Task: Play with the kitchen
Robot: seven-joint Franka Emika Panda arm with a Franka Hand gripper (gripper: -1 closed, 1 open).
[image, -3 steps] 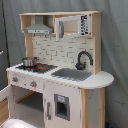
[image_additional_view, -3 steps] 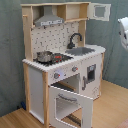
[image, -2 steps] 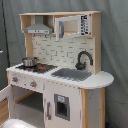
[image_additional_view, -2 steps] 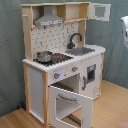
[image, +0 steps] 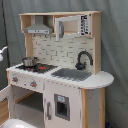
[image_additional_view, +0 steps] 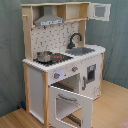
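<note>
On the kitchen [image_additional_view: 62, 60] stove, a pot [image_additional_view: 44, 56]; oven door [image_additional_view: 72, 104] down. Gripper out of sight, state unknowable.

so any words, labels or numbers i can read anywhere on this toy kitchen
None can be read.
Microwave panel on the kitchen: dark button marks in the first exterior view, too blurred to read.
Knobs below the stove: no legible markings in either exterior view.
Grey hood, dispenser door: no text visible.

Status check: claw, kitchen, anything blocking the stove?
Claw not in view. Kitchen upright, oven door swung open. Pot on the stove; nothing blocking it.
</note>
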